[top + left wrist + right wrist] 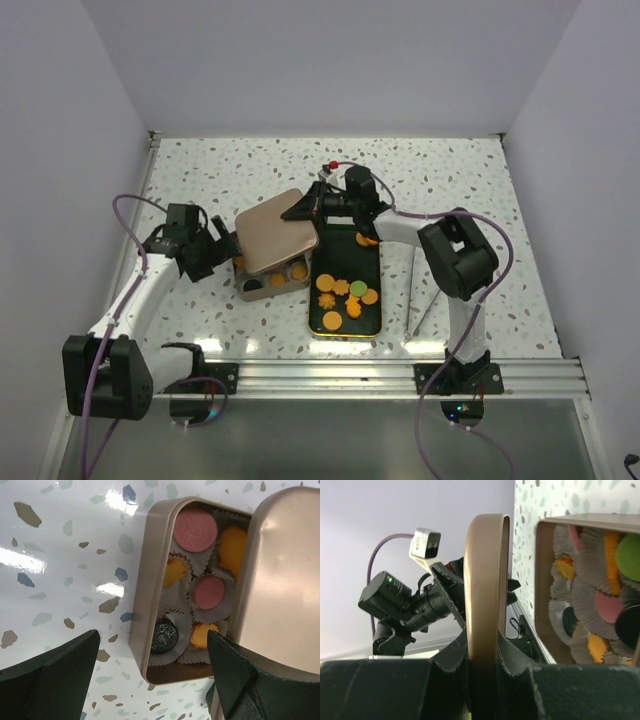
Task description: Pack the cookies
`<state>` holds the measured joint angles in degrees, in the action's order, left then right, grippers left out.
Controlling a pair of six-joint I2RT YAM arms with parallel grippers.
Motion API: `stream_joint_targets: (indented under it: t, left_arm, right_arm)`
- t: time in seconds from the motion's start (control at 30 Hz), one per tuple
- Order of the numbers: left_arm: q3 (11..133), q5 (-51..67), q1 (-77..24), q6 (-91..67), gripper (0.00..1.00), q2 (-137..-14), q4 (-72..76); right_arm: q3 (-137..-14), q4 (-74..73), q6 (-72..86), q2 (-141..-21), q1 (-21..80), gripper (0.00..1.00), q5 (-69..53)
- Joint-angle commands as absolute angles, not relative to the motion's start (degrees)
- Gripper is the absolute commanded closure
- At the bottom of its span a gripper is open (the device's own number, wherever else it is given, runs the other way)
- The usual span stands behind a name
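The right gripper (482,672) is clamping the lid (485,580) by its edge, partly over the tin (139,605) of cookies (195,529) — likely for closing; the left gripper (152,645) is hovering wide open, empty.

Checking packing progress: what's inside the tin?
In the tin, paper cups hold pink cookies, orange cookies, a dark brown cookie and a green cookie. From overhead, the lid covers most.

- Top view: the lid (276,230) hid most of the tin (243,292) and its cookies (298,271) at centre.
- Right wrist view: the right edge cut the tin off.
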<state>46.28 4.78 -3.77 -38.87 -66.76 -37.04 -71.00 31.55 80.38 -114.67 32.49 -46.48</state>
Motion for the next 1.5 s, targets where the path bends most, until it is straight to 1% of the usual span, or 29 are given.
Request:
stream_joint_targets:
  t: [0.0,0.13,0.33,0.43,0.47,0.63,0.83,1.1,1.13,1.23,1.27,1.3,1.33,1.4,1.43,1.47]
  left_arm:
    - [42.82,10.9,-3.78,-43.76,0.06,-63.29,-29.28]
    - [42.19,9.06,-3.78,-44.73,0.07,-58.73,-30.06]
    - [43.42,3.7,-3.78,-45.17,0.1,-56.43,-35.16]
    - [42.45,3.16,-3.78,-46.05,0.1,-54.15,-34.11]
    - [41.41,4.56,-3.78,-46.32,0.1,-53.97,-33.23]
    - [37.8,8.34,-3.78,-47.2,0.12,-56.16,-29.71]
    - [34.63,10.1,-3.78,-47.29,0.16,-58.44,-26.37]
    - [33.57,11.16,-3.78,-46.58,0.2,-62.22,-23.03]
    - [33.49,11.16,-3.78,-46.5,0.2,-62.4,-22.94]
    - [33.14,10.9,-3.78,-46.41,0.21,-62.84,-22.5]
    - [33.05,10.9,-3.78,-46.49,0.21,-62.84,-22.24]
    - [32.79,10.81,-3.78,-46.49,0.21,-62.93,-22.32]
    - [32.7,10.81,-3.78,-46.58,0.21,-62.93,-22.06]
    - [32.26,10.72,-3.78,-46.67,0.21,-63.02,-21.8]
    - [32.26,10.72,-3.78,-46.67,0.21,-63.02,-21.8]
    - [32.17,10.72,-3.78,-46.67,0.21,-62.93,-21.71]
  right_arm:
    - [-71.02,38.76,82.35,-116.45,34.45,1.0,-47.81]
    - [-69.79,42.53,83.84,-118.91,34.72,1.0,-47.46]
    - [-70.84,43.59,83.76,-121.46,34.98,1.0,-47.02]
    - [-70.67,45.17,84.2,-122.34,35.16,1.0,-46.5]
    - [-70.49,45.78,84.46,-122.52,35.24,1.0,-46.32]
    - [-68.21,51.67,87.36,-124.1,35.42,1.0,-44.83]
    - [-65.75,55.01,88.06,-125.42,35.42,1.0,-43.33]
    - [-63.72,55.81,88.07,-125.77,35.51,1.0,-43.5]
    - [-63.46,55.72,87.89,-125.68,35.51,0.99,-43.68]
    - [-62.23,53.97,86.49,-124.81,35.42,0.83,-44.03]
    - [-61.97,53.01,85.88,-124.54,35.51,0.67,-44.03]
    - [-61.61,50.47,84.04,-123.76,35.51,0.62,-44.12]
    - [-61.61,49.14,83.24,-123.32,35.51,0.54,-44.38]
    - [-61.61,44.51,80.25,-122.26,35.51,0.47,-44.47]
    - [-61.7,42.56,79.11,-121.82,35.51,0.41,-44.47]
    - [-61.87,40.19,76.4,-121.47,35.51,0.39,-44.47]
